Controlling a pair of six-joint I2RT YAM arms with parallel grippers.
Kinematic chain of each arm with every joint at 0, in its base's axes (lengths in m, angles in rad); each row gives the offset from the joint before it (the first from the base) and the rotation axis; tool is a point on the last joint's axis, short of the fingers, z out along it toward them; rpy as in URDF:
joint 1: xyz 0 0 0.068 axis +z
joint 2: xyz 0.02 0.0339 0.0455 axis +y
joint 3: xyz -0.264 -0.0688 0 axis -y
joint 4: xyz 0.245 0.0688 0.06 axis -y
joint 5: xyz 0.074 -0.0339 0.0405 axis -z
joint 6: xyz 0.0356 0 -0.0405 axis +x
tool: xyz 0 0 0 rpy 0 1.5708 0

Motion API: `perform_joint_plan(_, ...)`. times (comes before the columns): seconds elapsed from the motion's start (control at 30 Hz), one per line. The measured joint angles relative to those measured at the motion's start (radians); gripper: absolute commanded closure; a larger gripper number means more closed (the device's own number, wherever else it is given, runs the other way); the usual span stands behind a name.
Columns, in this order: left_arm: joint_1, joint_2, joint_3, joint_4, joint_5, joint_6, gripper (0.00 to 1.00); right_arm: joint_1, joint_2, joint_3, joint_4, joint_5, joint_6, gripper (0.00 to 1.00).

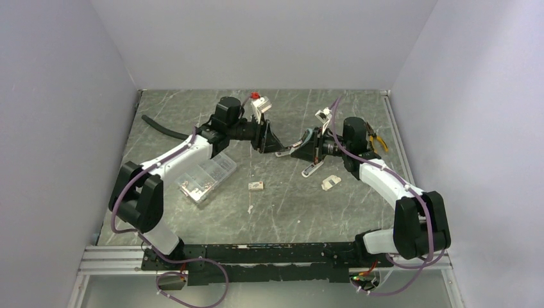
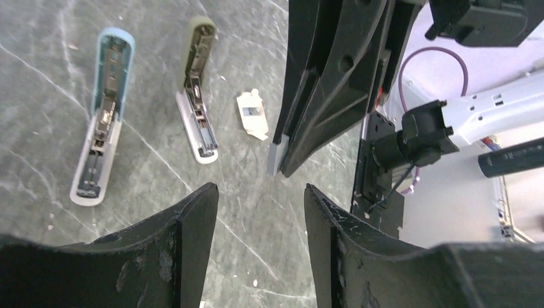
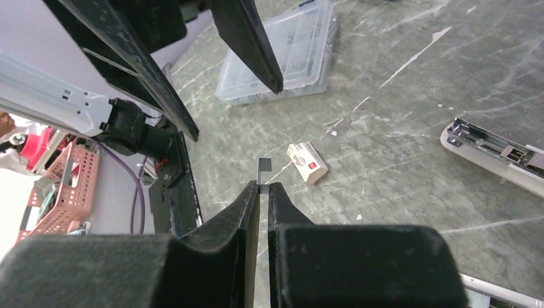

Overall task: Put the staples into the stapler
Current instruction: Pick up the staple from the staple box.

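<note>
From above, the staple box point(image 1: 256, 186) lies on the counter point(image 1: 289, 212), nearer than my arms. Left camera: my left fingers point(image 2: 189, 224) spread wide, holding nothing, over the blue stapler point(image 2: 99, 125) and grey stapler point(image 2: 195, 99), both open for filling. Right camera: my right fingers point(image 3: 247, 208) pinch a thin staple strip point(image 3: 263, 172), ready to drop in.
</note>
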Motion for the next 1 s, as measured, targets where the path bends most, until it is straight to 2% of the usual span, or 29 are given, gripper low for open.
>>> perform_joint_plan(0.43,-0.013,0.059,-0.03,0.151,0.103,-0.11,0.43,-0.003,0.042,-0.01,0.056,-0.1,0.013,1.0)
perform_joint_plan(0.57,-0.024,0.074,-0.024,0.14,0.125,-0.1,0.41,-0.003,0.071,0.005,-0.009,-0.132,-0.059,1.0)
perform_joint_plan(0.7,-0.027,0.096,0.041,0.032,0.144,0.003,0.38,0.004,0.095,0.045,-0.146,-0.145,-0.183,1.0)
perform_joint_plan(0.87,-0.031,0.117,0.193,-0.198,0.175,0.229,0.37,0.031,0.098,0.095,-0.315,-0.151,-0.344,1.0)
perform_joint_plan(1.0,-0.044,0.121,0.258,-0.347,0.188,0.397,0.38,0.054,0.099,0.114,-0.404,-0.156,-0.438,1.0)
